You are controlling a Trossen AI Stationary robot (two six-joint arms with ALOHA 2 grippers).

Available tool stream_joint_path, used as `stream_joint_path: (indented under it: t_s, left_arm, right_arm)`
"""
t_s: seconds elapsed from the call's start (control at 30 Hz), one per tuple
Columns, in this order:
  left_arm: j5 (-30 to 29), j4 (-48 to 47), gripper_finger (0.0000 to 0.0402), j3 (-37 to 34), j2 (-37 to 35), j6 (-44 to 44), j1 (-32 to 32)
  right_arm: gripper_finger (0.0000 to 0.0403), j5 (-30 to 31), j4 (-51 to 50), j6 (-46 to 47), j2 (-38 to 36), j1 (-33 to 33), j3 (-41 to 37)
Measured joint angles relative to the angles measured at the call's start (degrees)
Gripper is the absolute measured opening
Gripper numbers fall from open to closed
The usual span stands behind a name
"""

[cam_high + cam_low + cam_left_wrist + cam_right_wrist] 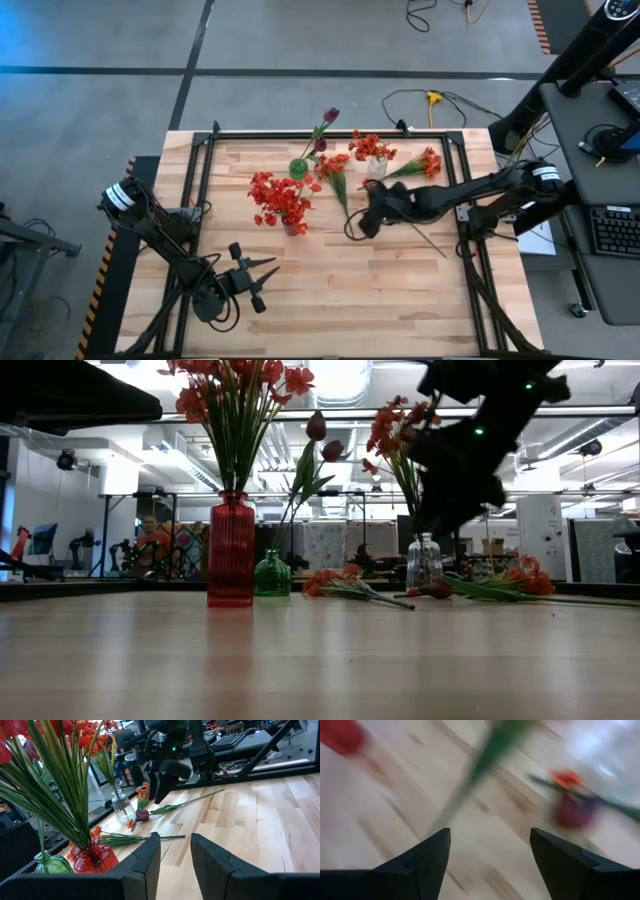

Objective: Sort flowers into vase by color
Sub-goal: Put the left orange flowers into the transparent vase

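Observation:
A red vase (pixel 293 227) holds red flowers (pixel 278 197). In the green vase (pixel 298 168) stand two purple buds (pixel 330 115), and the clear vase (pixel 376 167) holds orange-red blooms (pixel 370 146). A loose purple bud (pixel 142 815) lies on the table on its side, its stem (pixel 192 801) pointing toward the right edge. My right gripper (pixel 366 222) hangs open just above that bud (pixel 572 811), touching nothing. Two orange-red stems (pixel 338 172) (pixel 425 162) also lie flat on the table. My left gripper (pixel 262 282) waits slightly open near the front left.
The three vases stand close together at the table's far middle, and the loose stems lie beside and between them. A black metal frame (pixel 200 170) runs around the table. Bare wood (pixel 350 300) spreads across the near half.

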Motion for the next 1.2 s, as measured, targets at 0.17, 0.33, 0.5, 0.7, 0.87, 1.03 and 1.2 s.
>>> stream_joint_path:
  t_s: [0.17, 0.33, 0.5, 0.7, 0.87, 1.03, 1.2]
  left_arm:
    - [0.00, -0.13, 0.0091, 0.00, 0.00, 0.00, 0.20]
    - [0.02, -0.11, 0.0091, 0.02, 0.00, 0.00, 0.22]
    - [0.02, -0.24, 0.0091, 0.02, 0.00, 0.00, 0.23]
    - [0.02, -0.24, 0.0091, 0.02, 0.00, 0.00, 0.22]
    - [0.01, -0.23, 0.0091, 0.02, 0.00, 0.00, 0.26]
    - [0.03, -0.23, 0.0091, 0.02, 0.00, 0.00, 0.26]
    - [0.04, -0.24, 0.0091, 0.02, 0.00, 0.00, 0.28]
  right_arm:
    - [0.0266, 1.63, 15.52, -4.76, 5.21, -0.05, -0.39]
    - [0.0266, 6.37, 23.69, -7.11, 12.10, -0.03, -0.41]
    - [0.0272, 9.65, 27.85, -7.12, 17.53, -0.05, -0.45]
    - [0.0284, 10.67, 30.82, -5.77, 20.99, -0.30, -0.43]
    - [0.0291, 12.93, 31.67, -3.64, 23.57, -1.71, -0.43]
    - [0.0281, 13.04, 34.61, -3.73, 26.29, -2.80, -0.39]
    - [0.0252, 13.07, 35.61, -3.61, 28.07, -2.99, -0.35]
